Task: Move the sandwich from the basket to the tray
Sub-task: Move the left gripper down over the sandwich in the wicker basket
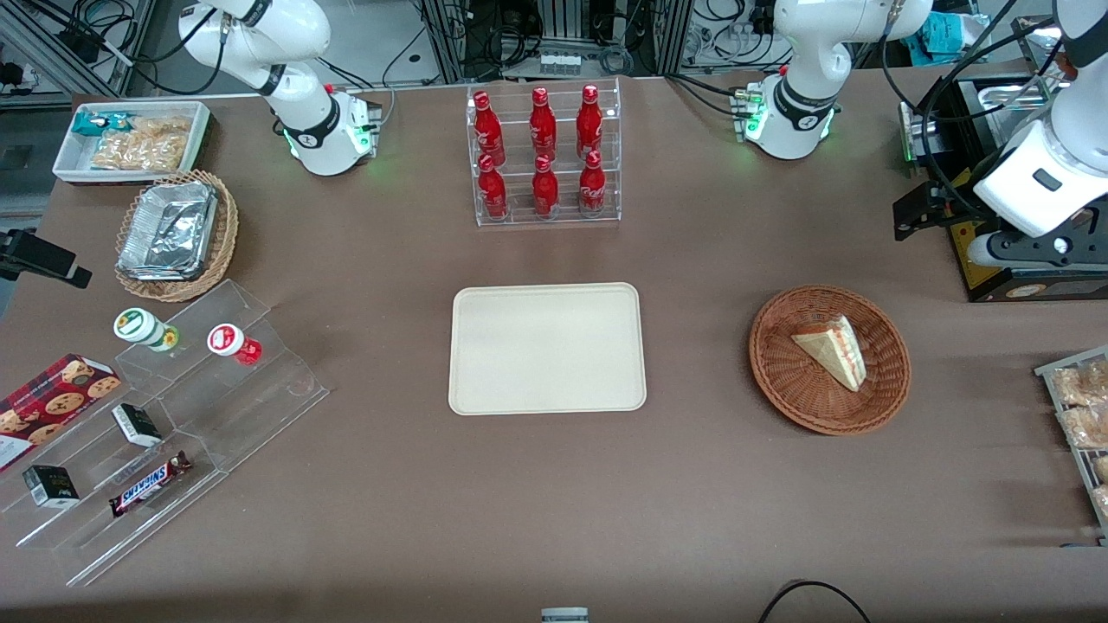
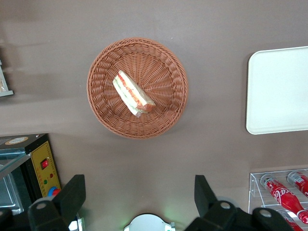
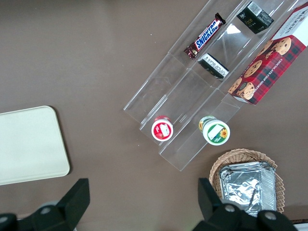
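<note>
The sandwich (image 1: 833, 350), a white bread wedge with red and green filling along its cut edge, lies in the round reddish-brown wicker basket (image 1: 779, 363). Both also show in the left wrist view, the sandwich (image 2: 133, 94) in the basket (image 2: 103, 103). The cream-beige tray (image 1: 547, 348) lies flat and bare beside the basket, toward the parked arm's end; part of it shows in the left wrist view (image 2: 279, 91). My gripper (image 1: 1026, 258) hangs high above the table, farther from the front camera than the basket. In the left wrist view the gripper (image 2: 139, 192) is open and holds nothing.
A black appliance with a yellow panel (image 1: 982, 260) stands under the gripper. A clear rack of red bottles (image 1: 544, 156) stands farther back than the tray. A wire rack of baked goods (image 1: 1082, 415) lies at the working arm's end. Clear snack shelves (image 1: 164, 415) stand toward the parked arm's end.
</note>
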Controlling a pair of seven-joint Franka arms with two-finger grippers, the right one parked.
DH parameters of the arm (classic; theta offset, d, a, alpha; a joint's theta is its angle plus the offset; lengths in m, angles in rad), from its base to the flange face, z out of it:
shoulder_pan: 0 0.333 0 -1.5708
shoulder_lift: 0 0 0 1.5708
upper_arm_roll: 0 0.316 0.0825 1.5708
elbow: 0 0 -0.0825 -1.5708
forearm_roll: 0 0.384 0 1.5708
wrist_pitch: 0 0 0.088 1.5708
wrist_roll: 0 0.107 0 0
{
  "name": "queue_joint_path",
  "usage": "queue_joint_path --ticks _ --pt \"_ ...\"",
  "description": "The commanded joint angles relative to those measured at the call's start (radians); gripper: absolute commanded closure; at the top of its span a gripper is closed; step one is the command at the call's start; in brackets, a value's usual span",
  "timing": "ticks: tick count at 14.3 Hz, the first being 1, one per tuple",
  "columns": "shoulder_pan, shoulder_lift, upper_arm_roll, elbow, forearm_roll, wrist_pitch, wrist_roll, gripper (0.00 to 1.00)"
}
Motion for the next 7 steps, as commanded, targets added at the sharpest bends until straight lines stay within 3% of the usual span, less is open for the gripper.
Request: queue_joint_path --ticks 1,4,7 --pt "-0.007 0.009 0.009 -0.003 0.004 0.006 0.017 0.0" --pt "-0.007 0.052 0.026 -0.063 0.018 0.027 0.013 0.0" --pt "-0.007 0.018 0.034 -0.247 0.021 0.167 0.013 0.0"
